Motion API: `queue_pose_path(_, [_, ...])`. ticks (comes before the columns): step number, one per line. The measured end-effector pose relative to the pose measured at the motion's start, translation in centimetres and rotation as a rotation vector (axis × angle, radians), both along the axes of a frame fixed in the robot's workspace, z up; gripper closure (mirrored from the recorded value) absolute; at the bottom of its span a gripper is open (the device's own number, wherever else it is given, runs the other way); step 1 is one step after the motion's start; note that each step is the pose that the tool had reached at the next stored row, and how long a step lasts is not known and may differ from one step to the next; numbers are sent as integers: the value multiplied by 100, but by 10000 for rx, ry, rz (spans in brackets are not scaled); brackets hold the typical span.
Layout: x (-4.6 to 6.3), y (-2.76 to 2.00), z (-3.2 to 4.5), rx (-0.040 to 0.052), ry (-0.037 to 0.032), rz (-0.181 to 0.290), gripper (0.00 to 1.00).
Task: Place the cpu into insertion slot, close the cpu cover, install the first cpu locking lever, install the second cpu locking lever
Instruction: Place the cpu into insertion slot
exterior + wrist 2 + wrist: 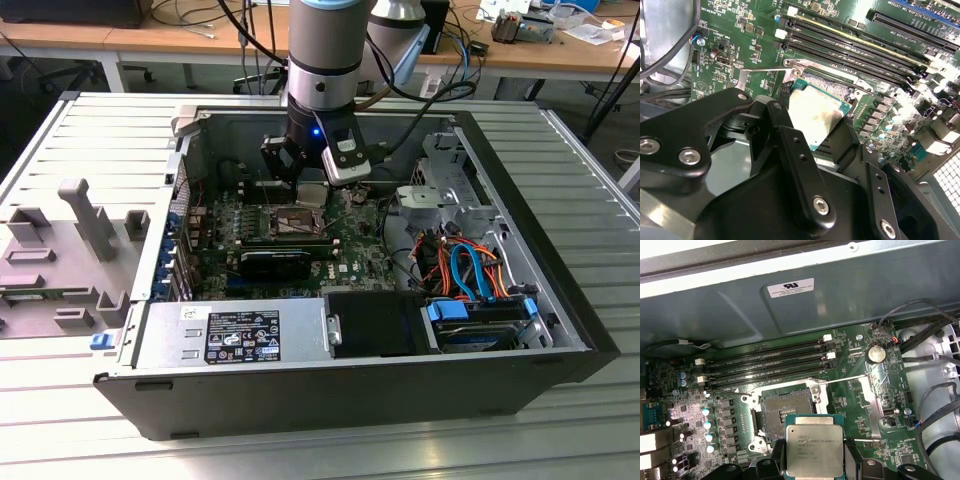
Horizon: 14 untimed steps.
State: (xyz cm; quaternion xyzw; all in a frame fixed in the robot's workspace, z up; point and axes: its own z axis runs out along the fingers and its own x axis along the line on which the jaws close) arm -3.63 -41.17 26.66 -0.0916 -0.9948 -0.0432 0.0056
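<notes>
— What worries you here?
— My jaws are clenched on two opposite edges of the cpu, holding it over the board close by the open insertion slot, not seated. I judge that a tilted or skewed descent could crush the slot's contacts.
— And the chip itself?
— Flat and square, with a dull silver lid, a thin green rim and a smudged top.

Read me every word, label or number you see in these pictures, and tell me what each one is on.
White sticker on the case wall: too small to read.
Etched lines on the cpu in the claw: too blurred.
Black label on the power supply: too small.
White markings on the motherboard: too small.
No text can be quoted.
</notes>
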Motion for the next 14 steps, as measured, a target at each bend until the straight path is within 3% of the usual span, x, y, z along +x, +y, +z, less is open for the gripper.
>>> queue_pose_path(14, [0,0,0,0,0,-75,45])
